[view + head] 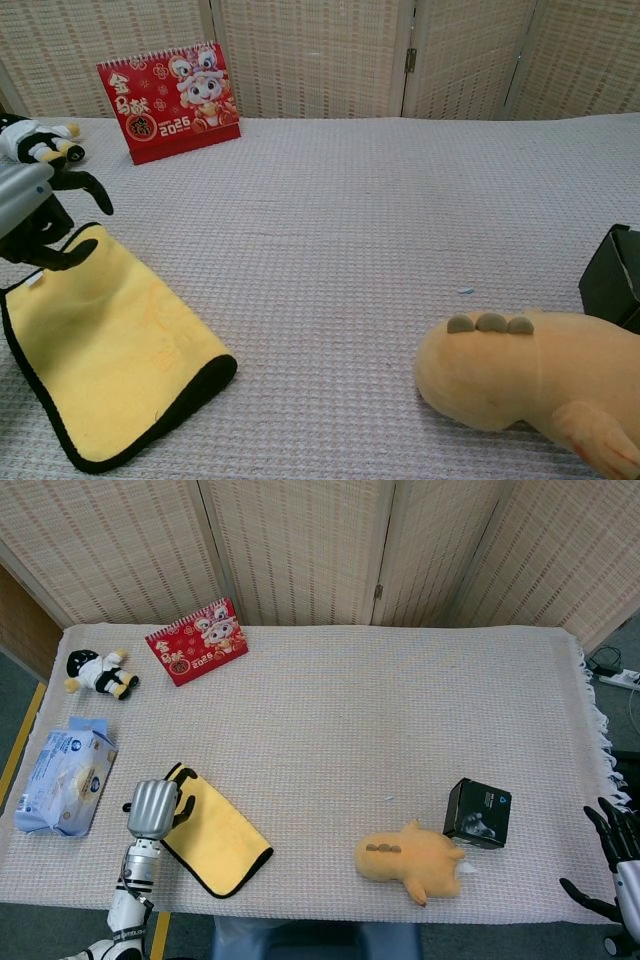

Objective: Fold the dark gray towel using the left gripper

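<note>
The step in hand looks like the start of a fold: the left hand (153, 807) is at the towel's far-left corner but has not clearly taken hold of it. Next it would need to close on that corner, lift it, and carry it across toward the opposite edge so the cloth doubles over.

The towel (212, 832) lies flat at the lower left of the head view, near the table's front edge, yellow side up with a dark border showing around it. In the chest view the towel (105, 352) fills the lower left, and the left hand (40, 225) sits over its upper-left corner, dark fingers (88, 189) apart and curved above the cloth. They hover clear above the edge; no fabric is pinched.

At the lower right edge of the head view the right hand (615, 865) hangs off the table, fingers spread, holding nothing.

Farther up the frame, nothing touches the towel.
</note>
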